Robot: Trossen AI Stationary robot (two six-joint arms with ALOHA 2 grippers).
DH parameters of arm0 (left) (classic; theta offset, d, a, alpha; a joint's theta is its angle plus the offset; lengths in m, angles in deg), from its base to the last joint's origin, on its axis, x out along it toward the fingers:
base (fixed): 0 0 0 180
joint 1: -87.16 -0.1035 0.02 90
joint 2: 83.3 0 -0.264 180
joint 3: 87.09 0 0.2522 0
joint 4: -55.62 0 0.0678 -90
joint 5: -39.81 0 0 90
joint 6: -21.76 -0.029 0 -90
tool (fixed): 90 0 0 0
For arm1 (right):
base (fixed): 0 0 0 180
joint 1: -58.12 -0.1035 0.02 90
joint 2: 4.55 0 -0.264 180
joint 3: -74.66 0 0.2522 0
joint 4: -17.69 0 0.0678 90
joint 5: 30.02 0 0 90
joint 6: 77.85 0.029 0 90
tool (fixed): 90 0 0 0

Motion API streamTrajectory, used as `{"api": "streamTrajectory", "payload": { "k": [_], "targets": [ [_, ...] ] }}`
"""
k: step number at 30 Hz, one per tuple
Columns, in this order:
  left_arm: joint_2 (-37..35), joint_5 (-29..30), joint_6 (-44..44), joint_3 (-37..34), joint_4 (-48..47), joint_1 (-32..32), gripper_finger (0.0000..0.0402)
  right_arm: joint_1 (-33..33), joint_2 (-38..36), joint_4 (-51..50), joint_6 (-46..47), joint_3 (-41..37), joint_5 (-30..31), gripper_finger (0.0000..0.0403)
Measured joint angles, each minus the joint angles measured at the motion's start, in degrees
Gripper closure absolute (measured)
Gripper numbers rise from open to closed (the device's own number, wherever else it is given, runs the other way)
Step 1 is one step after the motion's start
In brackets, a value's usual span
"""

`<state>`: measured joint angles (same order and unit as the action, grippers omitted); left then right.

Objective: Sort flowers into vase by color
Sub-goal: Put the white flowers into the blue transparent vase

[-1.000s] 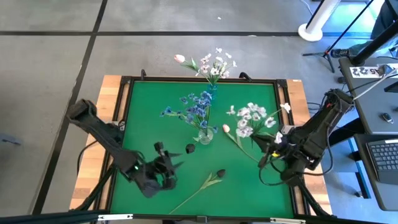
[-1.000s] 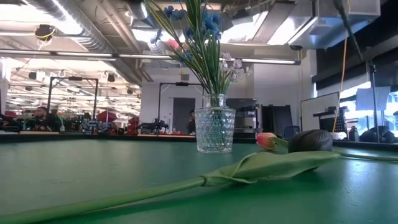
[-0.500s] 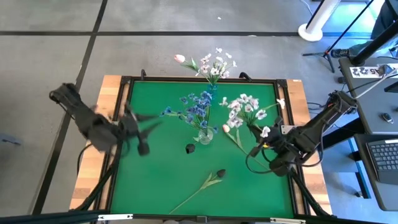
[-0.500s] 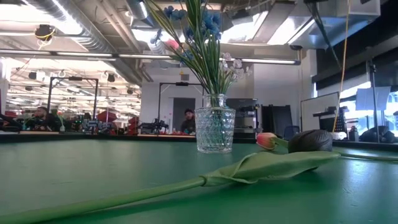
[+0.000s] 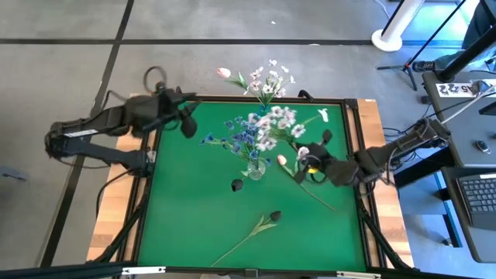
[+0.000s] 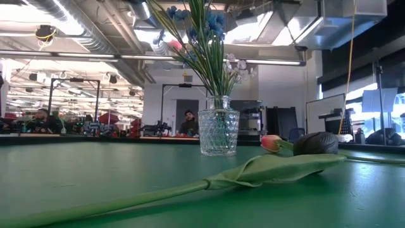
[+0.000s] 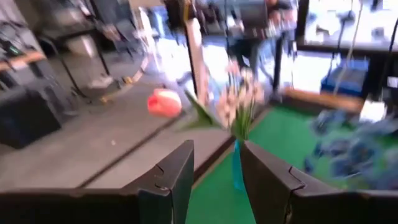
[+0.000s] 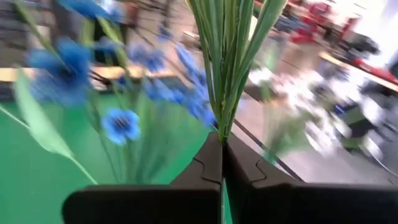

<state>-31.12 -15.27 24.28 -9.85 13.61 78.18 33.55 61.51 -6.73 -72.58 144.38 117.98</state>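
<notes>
Green felt table (image 5: 194, 201) with a dark frame, grey floor around it, open workshop behind in the low view. Right gripper (image 5: 312, 164) is at mid-right of the table, fingers (image 8: 205, 165) pinched tight on a bunch of green stalks (image 8: 227, 56); the white blossom spray (image 5: 277, 124) on those stalks sits over and against the blue blossoms (image 5: 242, 133) standing in the clear glass vase (image 5: 256, 167) at table centre. Left gripper (image 5: 184, 118) hangs over the far-left corner of the table, fingers (image 7: 177, 177) partly apart, holding nothing; its wrist view faces a small blue vase (image 7: 237, 167). That blue vase (image 5: 265, 109) stands at the far edge, with a pink tulip (image 5: 224, 73) and white blossoms in it. Second pink tulip (image 5: 282, 160) lies just right of the glass vase. One near-black tulip head (image 5: 237, 184) lies in front of the vase; another near-black tulip (image 5: 273, 216) with stalk lies nearer the front edge.
</notes>
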Motion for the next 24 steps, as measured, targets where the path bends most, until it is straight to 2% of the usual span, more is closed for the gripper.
{"api": "streamTrajectory", "payload": {
  "k": [5, 9, 14, 19, 24],
  "targets": [
    [5.19, -16.47, -2.09, -0.96, -0.37, -12.41, 0.0273, 6.14, -1.96, 12.94, -10.94, 0.04, -23.12, 0.0403],
    [5.68, -27.13, -3.06, -7.41, 10.06, -17.9, 0.0279, 10.5, -5.9, 13.4, -13.45, -0.06, -25.28, 0.0403],
    [2.46, -39.78, 0.03, -20.64, 29.26, -23.33, 0.0289, 17.04, -10.71, 14.54, -13.13, -4.64, -31.26, 0.0403],
    [5.52, -41.68, 5.14, -35.27, 49.83, -27.5, 0.029, 24.8, -13.39, 19.66, -13.05, -12.5, -35.34, 0.0403],
    [14.88, -34.47, 4.72, -44.32, 70.94, -29.42, 0.0286, 33.6, -15.37, 22.48, -11.72, -16.66, -40.39, 0.0403]
  ]
}}
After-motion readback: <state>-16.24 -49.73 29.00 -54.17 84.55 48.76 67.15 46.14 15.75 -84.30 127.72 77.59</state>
